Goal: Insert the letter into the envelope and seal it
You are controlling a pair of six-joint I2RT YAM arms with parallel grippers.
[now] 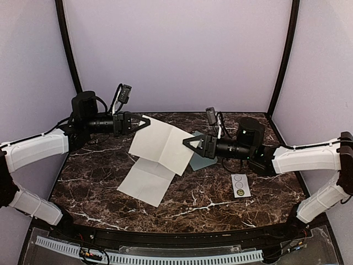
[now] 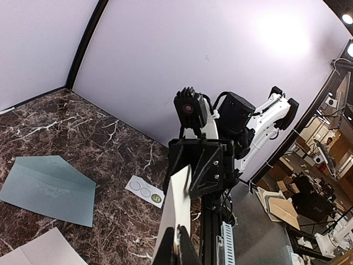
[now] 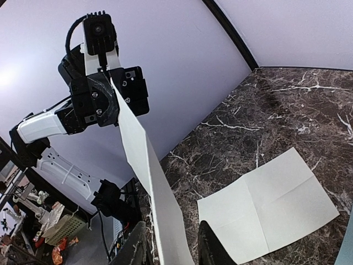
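Top external shows you folding the letter (image 1: 160, 146), lifted above the tabletop (image 1: 220, 199) centre: left gripper (image 1: 146, 122) clamps its 11 o'clock corner, while right gripper (image 1: 186, 143), part-open astride the 3 o'clock edge above the envelope (image 1: 201, 163), likely needs closing next.

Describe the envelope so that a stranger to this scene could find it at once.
On the dark marble table, look right of centre, where the right gripper hangs. The envelope lies flat there, partly hidden by it. It is pale blue-green, unlike the larger off-white letter on its left and the small white strip with circles.
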